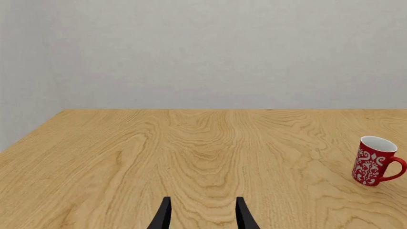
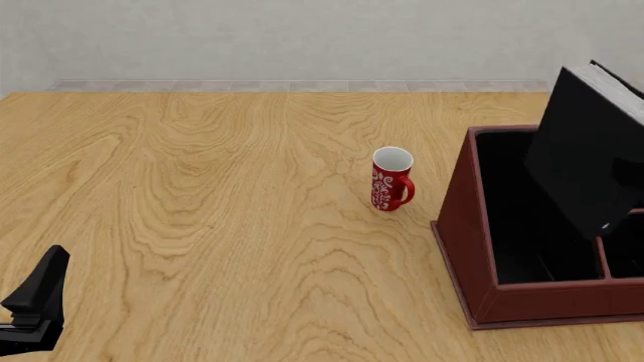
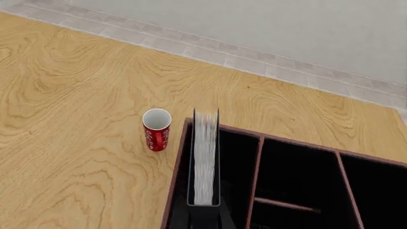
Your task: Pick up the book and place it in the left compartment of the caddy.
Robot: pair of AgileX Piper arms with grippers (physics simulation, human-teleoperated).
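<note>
The black book [image 2: 589, 151] hangs tilted over the dark red-brown caddy [image 2: 460, 226], its lower corner down inside the left compartment [image 2: 513, 226]. In the right wrist view I see the book [image 3: 205, 157] edge-on, grey-white pages showing, above the left compartment [image 3: 237, 167] of the caddy [image 3: 175, 181]. My right gripper [image 3: 203, 217] is shut on the book's near end; it shows in part at the right edge of the front view. My left gripper [image 1: 203, 215] is open with nothing between its fingers, low at the table's near left [image 2: 35, 302], far from the caddy.
A red mug with white pattern [image 2: 391, 179] stands upright just left of the caddy, also seen as the mug [image 3: 156, 130] and the mug [image 1: 375, 161]. The caddy has smaller split sections [image 3: 299, 167] to the right. A grey wall backs the table.
</note>
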